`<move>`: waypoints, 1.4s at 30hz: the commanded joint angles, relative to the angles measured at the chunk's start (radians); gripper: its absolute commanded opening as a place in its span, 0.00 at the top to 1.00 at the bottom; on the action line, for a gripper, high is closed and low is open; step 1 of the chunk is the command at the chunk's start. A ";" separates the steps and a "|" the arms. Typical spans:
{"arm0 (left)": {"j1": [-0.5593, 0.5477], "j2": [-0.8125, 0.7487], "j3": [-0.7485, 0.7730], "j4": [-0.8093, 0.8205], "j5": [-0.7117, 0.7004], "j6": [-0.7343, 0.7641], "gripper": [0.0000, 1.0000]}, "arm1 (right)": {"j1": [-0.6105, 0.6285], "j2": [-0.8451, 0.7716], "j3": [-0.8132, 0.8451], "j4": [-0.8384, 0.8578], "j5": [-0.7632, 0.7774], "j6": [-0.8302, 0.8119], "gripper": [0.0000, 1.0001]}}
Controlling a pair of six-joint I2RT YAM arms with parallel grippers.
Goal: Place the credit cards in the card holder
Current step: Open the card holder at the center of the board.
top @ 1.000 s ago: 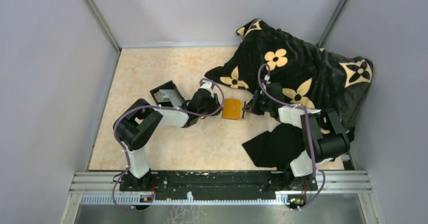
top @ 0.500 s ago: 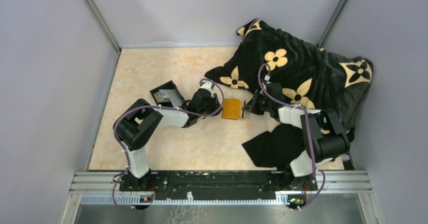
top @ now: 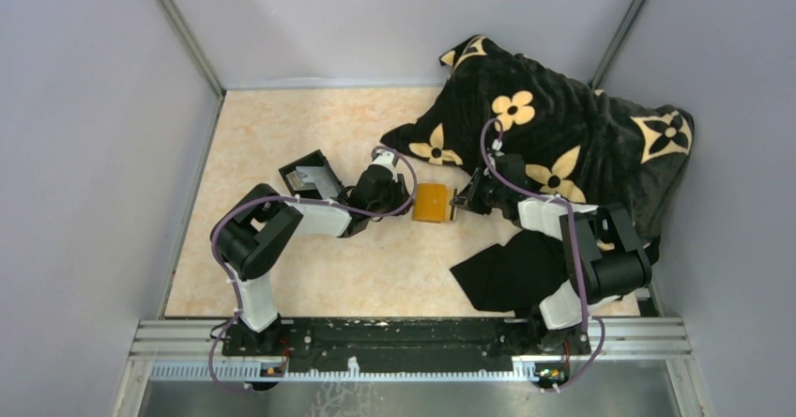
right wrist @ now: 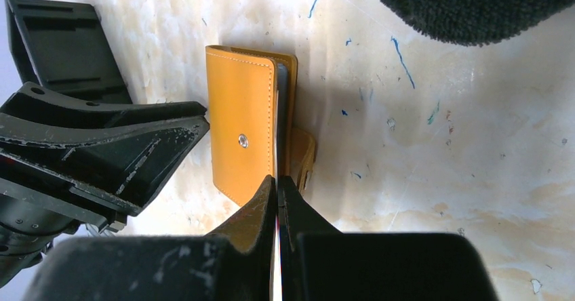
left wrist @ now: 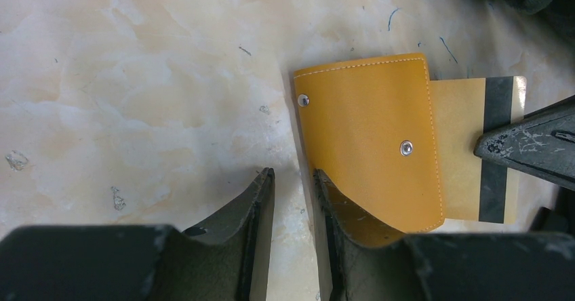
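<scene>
Right gripper [right wrist: 278,187] is pinching golden-tan card [left wrist: 463,153] tight, w/ card sitting partway inside card holder [top: 433,202] and its striped end sticking out of holder's right side. Left gripper [left wrist: 293,174] is resting at holder's opposite edge, jaws slightly apart w/ nothing btwn, one finger touching holder's corner. Black box [top: 310,178] is lying left of holder.
</scene>
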 commanded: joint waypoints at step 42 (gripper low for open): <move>-0.005 0.048 -0.013 -0.144 0.061 -0.008 0.67 | 0.022 -0.029 0.071 0.069 -0.043 0.033 1.00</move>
